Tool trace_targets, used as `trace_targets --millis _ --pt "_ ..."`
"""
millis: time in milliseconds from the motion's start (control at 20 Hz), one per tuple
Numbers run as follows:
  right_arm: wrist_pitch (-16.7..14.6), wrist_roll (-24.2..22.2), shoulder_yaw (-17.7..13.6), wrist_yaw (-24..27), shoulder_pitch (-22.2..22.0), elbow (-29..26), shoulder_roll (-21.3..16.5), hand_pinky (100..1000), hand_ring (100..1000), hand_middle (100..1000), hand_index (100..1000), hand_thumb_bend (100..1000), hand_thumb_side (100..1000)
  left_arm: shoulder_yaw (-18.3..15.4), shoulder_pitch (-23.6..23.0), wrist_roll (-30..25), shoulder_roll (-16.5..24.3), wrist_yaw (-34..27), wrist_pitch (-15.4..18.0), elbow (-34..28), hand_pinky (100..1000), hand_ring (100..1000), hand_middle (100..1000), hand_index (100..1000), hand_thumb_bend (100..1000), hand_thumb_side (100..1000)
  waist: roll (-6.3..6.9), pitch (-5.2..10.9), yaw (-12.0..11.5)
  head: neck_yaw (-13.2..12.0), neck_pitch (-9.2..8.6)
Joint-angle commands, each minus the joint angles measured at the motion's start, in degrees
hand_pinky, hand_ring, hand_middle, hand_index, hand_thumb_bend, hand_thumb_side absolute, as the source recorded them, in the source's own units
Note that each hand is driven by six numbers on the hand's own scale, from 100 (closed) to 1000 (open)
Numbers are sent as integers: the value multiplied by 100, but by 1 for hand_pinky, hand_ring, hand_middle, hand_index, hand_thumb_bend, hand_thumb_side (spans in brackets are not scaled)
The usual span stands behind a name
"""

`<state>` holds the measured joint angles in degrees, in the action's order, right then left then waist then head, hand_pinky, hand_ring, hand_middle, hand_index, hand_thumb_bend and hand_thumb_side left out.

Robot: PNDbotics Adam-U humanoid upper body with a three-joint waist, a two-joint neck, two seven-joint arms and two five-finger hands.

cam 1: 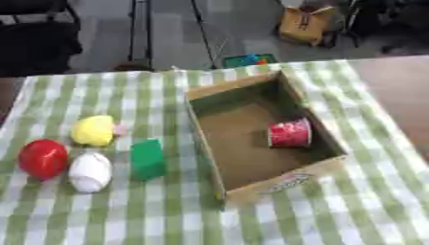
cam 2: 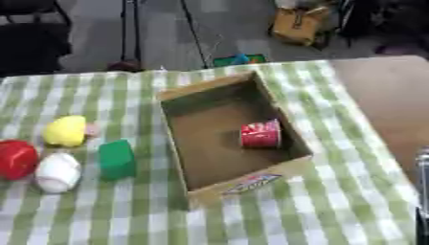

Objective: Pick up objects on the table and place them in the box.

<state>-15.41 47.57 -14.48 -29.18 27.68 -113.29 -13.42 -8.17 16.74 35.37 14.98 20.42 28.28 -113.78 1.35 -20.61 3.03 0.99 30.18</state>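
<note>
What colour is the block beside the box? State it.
Green; the block shows best in the left eye view, left of the box.

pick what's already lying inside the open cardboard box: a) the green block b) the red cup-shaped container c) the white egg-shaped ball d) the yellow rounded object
b: the red cup-shaped container lies on its side inside the open cardboard box, near the right wall, while the green block, the white egg-shaped ball and the yellow rounded object sit on the green-checked cloth to the box's left.

grey floor (cam 1: 167,33) beyond the table, a yellow bag (cam 1: 306,24) standing there.
</note>
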Motion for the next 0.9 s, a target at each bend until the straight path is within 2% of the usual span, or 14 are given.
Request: trace_targets --millis 50,550,700,900 --pt "-16 21 -45 20 33 -130 -123 490 569 542 686 100 760 -39 40 71 52 0 73 -82 676 730 767 863 337 1000 -3 105 -2 7 -56" --pt "-20 18 -46 26 35 -130 -128 490 569 542 686 100 760 -41 34 77 71 24 56 -82 677 731 768 866 335 1000 -6 96 1 -2 -38" --pt "-19 14 -45 26 31 -130 -136 491 569 542 686 100 758 -127 34 150 305 215 14 -82 704 750 782 910 352 1000 5 104 -15 -35 3" --pt "-28 1 -32 23 24 -130 -137 492 569 542 686 100 757 -133 -8 161 776 644 -282 -82 728 784 818 951 328 1000 34 133 -37 -393 -6"
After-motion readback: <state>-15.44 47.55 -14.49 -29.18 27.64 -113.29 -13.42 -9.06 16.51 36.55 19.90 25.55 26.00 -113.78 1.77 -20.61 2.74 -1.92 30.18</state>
